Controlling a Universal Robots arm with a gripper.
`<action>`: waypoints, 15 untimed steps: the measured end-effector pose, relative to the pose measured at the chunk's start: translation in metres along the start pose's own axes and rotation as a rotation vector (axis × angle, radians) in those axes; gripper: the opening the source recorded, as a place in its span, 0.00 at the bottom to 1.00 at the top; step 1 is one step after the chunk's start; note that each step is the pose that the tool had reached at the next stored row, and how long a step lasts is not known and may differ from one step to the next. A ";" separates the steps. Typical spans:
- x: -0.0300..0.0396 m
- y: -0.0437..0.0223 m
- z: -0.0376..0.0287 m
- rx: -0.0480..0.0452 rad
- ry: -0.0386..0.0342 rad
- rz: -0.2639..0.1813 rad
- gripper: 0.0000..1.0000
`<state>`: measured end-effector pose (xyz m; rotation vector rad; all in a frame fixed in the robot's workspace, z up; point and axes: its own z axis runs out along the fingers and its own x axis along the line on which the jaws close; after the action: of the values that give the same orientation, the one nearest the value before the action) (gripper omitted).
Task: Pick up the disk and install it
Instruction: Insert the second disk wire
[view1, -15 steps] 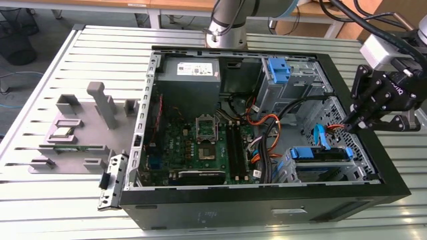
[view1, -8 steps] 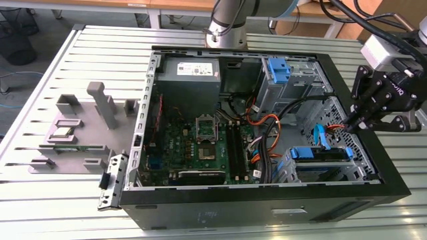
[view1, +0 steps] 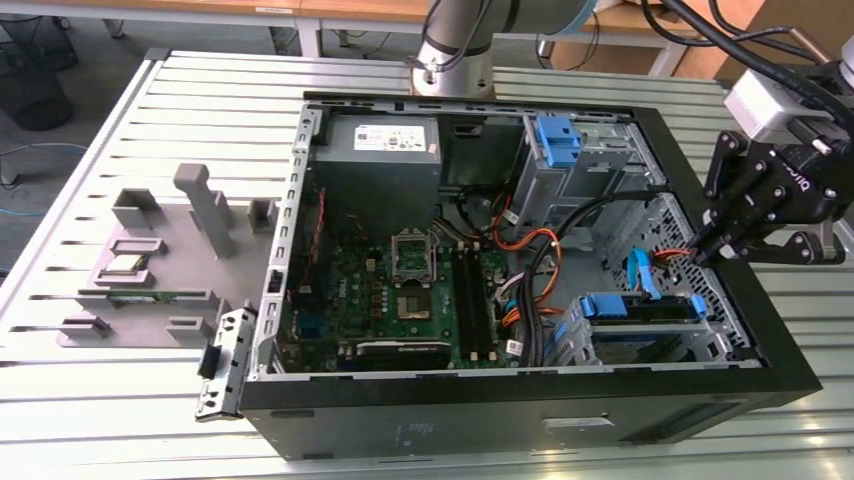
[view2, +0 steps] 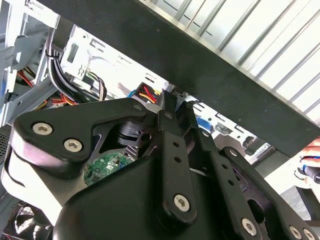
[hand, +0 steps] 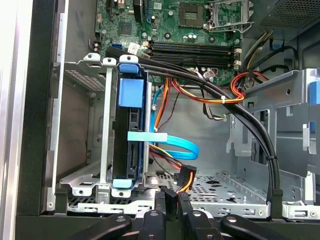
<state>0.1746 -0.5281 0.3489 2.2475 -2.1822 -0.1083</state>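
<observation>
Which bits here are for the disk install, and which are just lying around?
Job:
- disk, in its blue carrier, sitting in the drive cage
- gripper, part open, above the case edge

Lying about:
- grey fixture block on the table
- metal strip beside the case's corner

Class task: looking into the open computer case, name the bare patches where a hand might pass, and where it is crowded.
Free: the perforated metal floor between the disk in its cage and the empty metal bracket. Crowded: the black cable bundle and orange wires crossing above, and the blue ribbon cable beside the disk.
</observation>
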 end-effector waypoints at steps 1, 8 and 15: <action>0.0000 0.0000 0.0000 0.0000 0.0001 0.000 0.24; 0.0001 0.0000 -0.0002 -0.0001 0.0006 0.000 0.18; 0.0000 -0.0001 0.0000 0.0000 0.0001 0.000 0.18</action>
<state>0.1747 -0.5281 0.3489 2.2474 -2.1822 -0.1082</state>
